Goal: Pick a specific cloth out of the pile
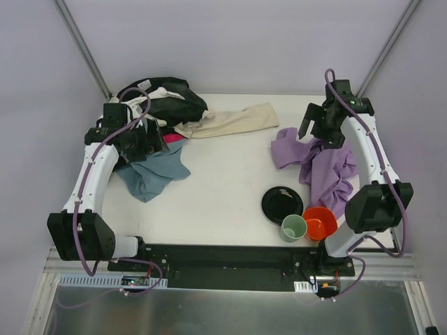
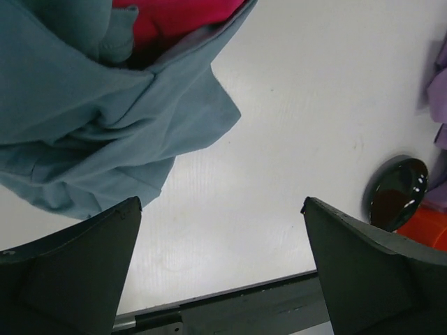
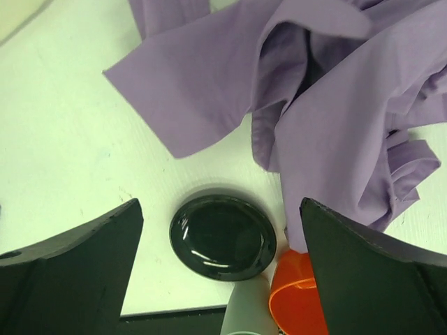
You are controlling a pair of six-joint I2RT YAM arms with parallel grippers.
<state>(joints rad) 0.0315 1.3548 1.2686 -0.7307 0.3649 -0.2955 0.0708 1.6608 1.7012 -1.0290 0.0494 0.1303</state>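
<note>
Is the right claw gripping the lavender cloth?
No, the right claw stands open, no fabric between its fingers, while the lavender cloth lies on the table.

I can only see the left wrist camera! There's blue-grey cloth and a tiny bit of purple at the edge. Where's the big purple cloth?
Observer: The purple cloth lies crumpled on the right side of the table, apart from the pile.
Operator: Is anything holding it?
Observer: No. The right end effector is above it, open and empty.
Operator: What's that orange thing by the plate?
Observer: An orange cup. A pale green cup, which your view misses, stands right beside it.
</note>
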